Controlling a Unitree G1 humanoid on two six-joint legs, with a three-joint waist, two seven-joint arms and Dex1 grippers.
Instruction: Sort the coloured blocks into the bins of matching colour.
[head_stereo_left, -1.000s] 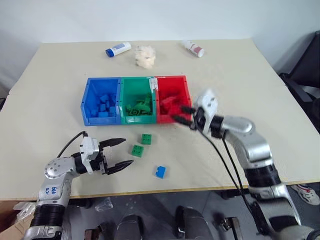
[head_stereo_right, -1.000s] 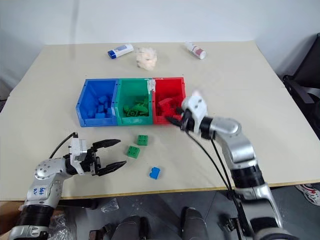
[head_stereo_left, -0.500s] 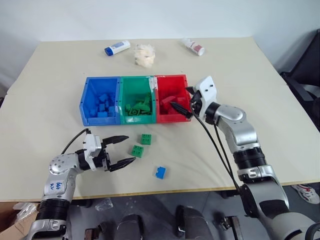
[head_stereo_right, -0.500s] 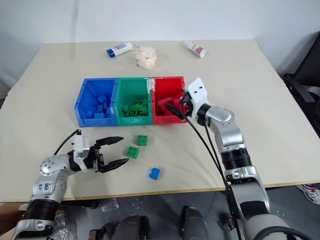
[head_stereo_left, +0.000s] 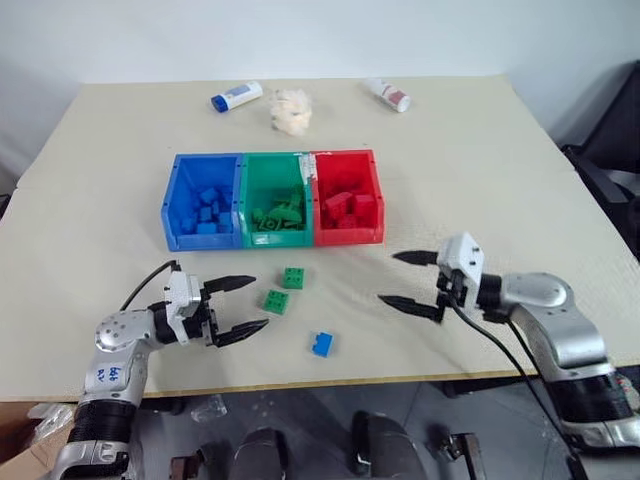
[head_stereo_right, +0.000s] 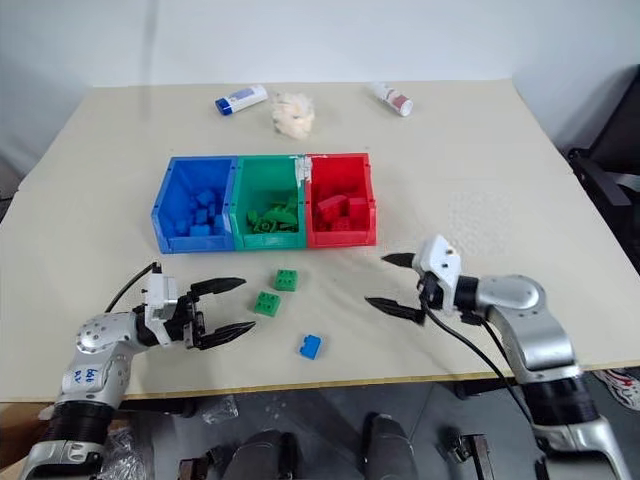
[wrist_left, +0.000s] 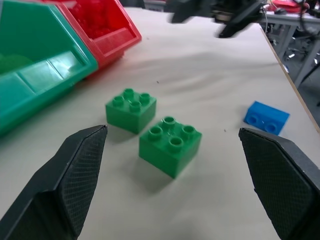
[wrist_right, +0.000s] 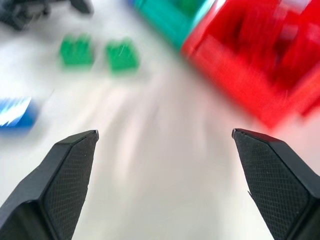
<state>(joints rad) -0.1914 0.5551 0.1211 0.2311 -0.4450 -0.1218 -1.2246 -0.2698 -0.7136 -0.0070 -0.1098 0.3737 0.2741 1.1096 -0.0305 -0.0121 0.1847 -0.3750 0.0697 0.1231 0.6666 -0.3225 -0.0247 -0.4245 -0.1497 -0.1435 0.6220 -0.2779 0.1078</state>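
Three joined bins stand mid-table: the blue bin (head_stereo_left: 200, 241), the green bin (head_stereo_left: 275, 239) and the red bin (head_stereo_left: 348, 237), each with blocks of its own colour inside. In front of the green bin two green blocks (head_stereo_left: 293, 278) (head_stereo_left: 275, 301) lie on the table. A blue block (head_stereo_left: 321, 344) rests nearer the front edge. My left gripper (head_stereo_left: 258, 302) is open just left of the green blocks (wrist_left: 170, 145), level with them. My right gripper (head_stereo_left: 388, 278) is open and empty, right of the loose blocks and in front of the red bin (wrist_right: 240, 75).
At the table's far side lie a white bottle with a blue label (head_stereo_left: 236, 97), a fluffy tissue wad (head_stereo_left: 291, 110) and a white bottle with a red label (head_stereo_left: 387, 95). A dark chair (head_stereo_left: 615, 150) stands off the table's right edge.
My right gripper opened at the red bin, then pulled back down toward the front right. The left gripper stayed where it was, open.
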